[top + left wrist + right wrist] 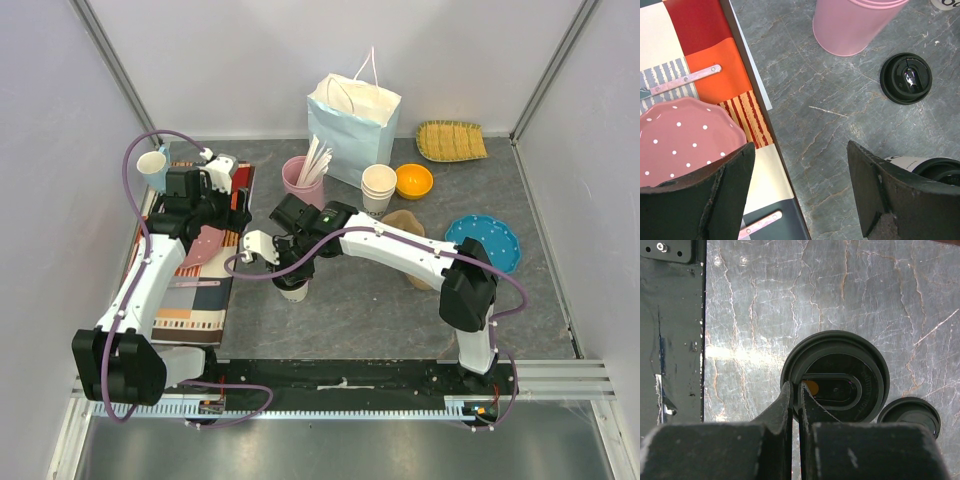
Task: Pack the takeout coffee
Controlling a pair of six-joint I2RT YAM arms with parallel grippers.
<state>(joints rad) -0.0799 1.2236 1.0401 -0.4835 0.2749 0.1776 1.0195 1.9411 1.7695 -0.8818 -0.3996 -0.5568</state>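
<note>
The takeout coffee (294,291), a small white cup with a black lid (840,375), stands on the grey table left of centre. My right gripper (289,270) is right above it; in the right wrist view the gripper (796,386) is closed to a thin slit over the left part of the lid, with nothing between its fingers. My left gripper (232,215) hangs open and empty over the placemat's right edge, jaws wide apart (800,145). The cup shows at the lower right of the left wrist view (940,169). The pale blue paper bag (352,125) stands open at the back.
A loose black lid (906,78) lies by the pink cup (300,175) of straws. A pink dotted plate (685,135) sits on the striped placemat (195,295). Stacked white cups (378,188), orange bowl (413,180), blue plate (484,240), woven tray (450,140), light blue mug (153,165).
</note>
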